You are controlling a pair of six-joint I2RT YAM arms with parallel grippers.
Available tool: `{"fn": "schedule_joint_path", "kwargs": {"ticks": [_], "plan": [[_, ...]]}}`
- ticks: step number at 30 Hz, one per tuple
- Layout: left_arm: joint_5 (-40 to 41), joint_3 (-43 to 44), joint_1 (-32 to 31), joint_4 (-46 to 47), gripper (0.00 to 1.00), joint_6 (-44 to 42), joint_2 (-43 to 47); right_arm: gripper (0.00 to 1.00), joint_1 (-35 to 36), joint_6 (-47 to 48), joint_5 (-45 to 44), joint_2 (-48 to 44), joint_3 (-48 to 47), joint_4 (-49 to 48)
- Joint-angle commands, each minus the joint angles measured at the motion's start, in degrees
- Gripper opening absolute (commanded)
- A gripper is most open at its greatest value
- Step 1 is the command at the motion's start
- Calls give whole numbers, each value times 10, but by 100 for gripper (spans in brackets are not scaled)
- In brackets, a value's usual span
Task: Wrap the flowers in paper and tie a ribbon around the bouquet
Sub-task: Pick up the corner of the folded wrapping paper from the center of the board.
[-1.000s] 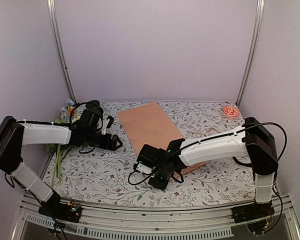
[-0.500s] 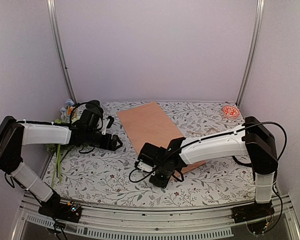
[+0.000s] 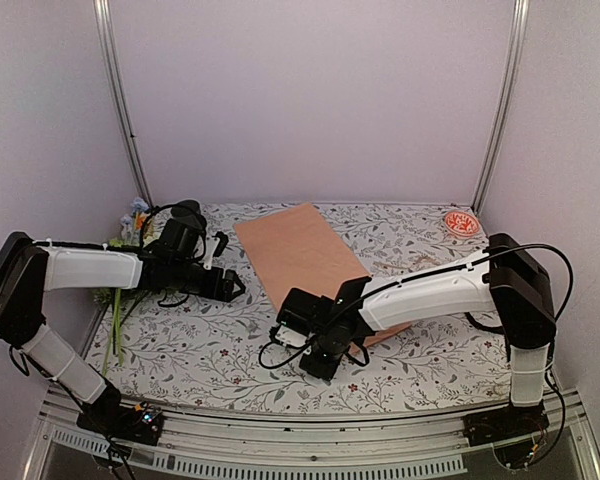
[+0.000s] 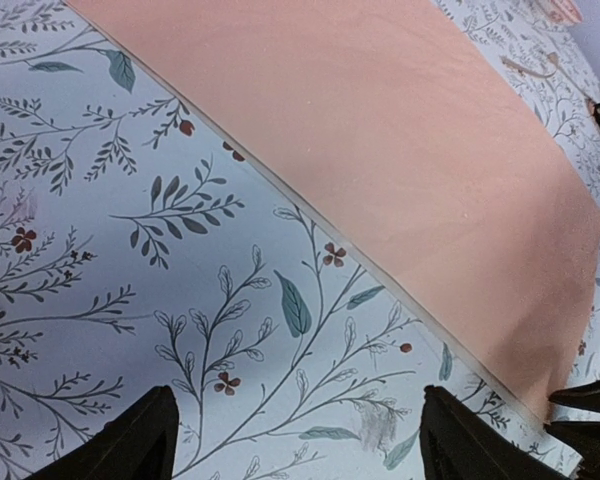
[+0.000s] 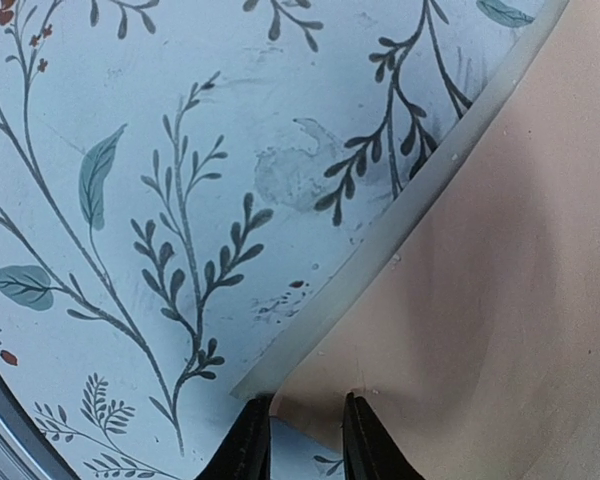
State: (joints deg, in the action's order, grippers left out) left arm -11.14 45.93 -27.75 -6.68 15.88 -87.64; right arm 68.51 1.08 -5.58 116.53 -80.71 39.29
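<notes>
The paper [image 3: 305, 250] lies flat and diagonal on the desk [image 3: 205, 355]. The right end effector [image 3: 320, 355] covers its near corner. The left end effector [image 3: 235, 285] is near its left edge.

A white floral table cover [image 3: 210, 350] spreads wall to wall. A small red dish [image 3: 463, 223] sits in the far right corner, a thin tan cord [image 3: 410, 263] lying nearer.

Wide left fingers [image 4: 140, 442] — narrowly parted right fingers [image 5: 248, 446]
</notes>
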Motion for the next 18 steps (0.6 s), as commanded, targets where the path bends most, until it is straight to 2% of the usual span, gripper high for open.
{"fn": "schedule_joint_path", "kwargs": {"ticks": [1,3,9,18], "plan": [[-4,-5,-4,4,85,-11,3,23,-3,-7,-20,5,-3,2],[-4,-5,-4,3,85,-12,3,20,-3,-8,-21,5,-5,2],[-4,-5,-5,3,85,-12,3,1,-7,-8,-25,6,-8,6],[0,-7,-10,4,85,-21,14,0,-22,-24,-31,-26,-31,18]]}}
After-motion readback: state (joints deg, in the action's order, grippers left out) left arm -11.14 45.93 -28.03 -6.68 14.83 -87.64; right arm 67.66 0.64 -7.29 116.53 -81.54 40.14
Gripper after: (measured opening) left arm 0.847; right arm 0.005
